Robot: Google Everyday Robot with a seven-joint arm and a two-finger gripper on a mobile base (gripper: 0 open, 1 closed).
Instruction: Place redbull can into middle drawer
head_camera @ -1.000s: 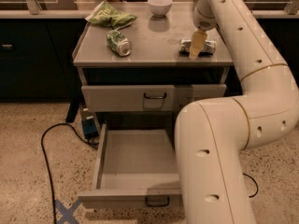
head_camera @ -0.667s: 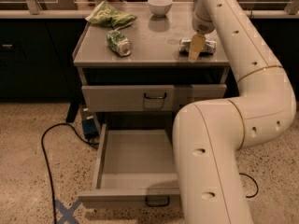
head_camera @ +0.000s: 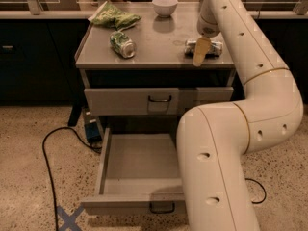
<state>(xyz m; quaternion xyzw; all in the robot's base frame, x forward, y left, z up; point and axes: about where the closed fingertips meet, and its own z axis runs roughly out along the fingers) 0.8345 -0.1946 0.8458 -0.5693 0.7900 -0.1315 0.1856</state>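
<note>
The redbull can (head_camera: 215,47), slim and silver-blue, lies on its side at the right of the cabinet top (head_camera: 154,44). My gripper (head_camera: 201,50) hangs directly over the can's middle, with a tan finger (head_camera: 200,52) in front of it. The middle drawer (head_camera: 139,172), grey with a dark wire handle, is pulled out wide and holds nothing. My white arm covers the drawer's right side.
A green can (head_camera: 122,44) lies on its side at the left of the top. A green chip bag (head_camera: 113,17) and a white bowl (head_camera: 164,6) sit at the back. The upper drawer (head_camera: 159,100) is shut. A black cable (head_camera: 50,167) runs over the floor at left.
The gripper and arm have stayed over the redbull can with only a slight shift. The can and the drawer have not moved.
</note>
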